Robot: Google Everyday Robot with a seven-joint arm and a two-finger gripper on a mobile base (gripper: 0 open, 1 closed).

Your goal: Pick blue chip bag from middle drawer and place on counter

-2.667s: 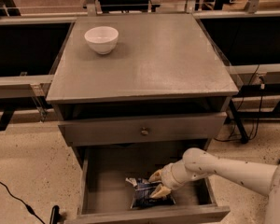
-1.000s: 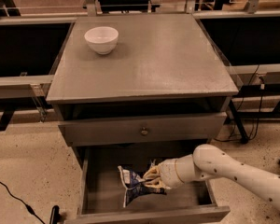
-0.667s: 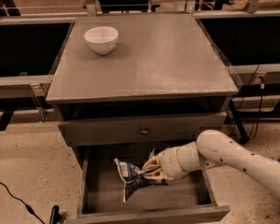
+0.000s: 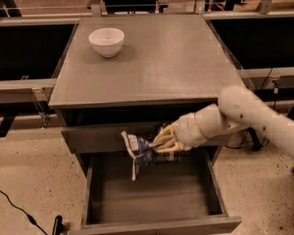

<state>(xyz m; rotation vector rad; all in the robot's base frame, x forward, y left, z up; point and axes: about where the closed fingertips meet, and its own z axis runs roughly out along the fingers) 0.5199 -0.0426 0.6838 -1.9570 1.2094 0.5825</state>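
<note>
The blue chip bag (image 4: pixel 139 153) hangs crumpled in the air above the open middle drawer (image 4: pixel 152 192), level with the closed drawer front above it. My gripper (image 4: pixel 162 142) is shut on the bag's middle, its yellowish fingers (image 4: pixel 166 136) wrapped around the foil. The white arm comes in from the right. The drawer floor beneath is bare. The grey counter (image 4: pixel 152 58) lies above and behind the bag.
A white bowl (image 4: pixel 107 41) stands at the counter's back left. The closed top drawer front (image 4: pixel 103 138) is right behind the bag. Dark shelving and rails flank the cabinet. A black cable (image 4: pixel 14 207) lies on the speckled floor at left.
The gripper has lifted the bag out of the drawer, upward and a little left, from the drawer floor to the height of the upper drawer front.
</note>
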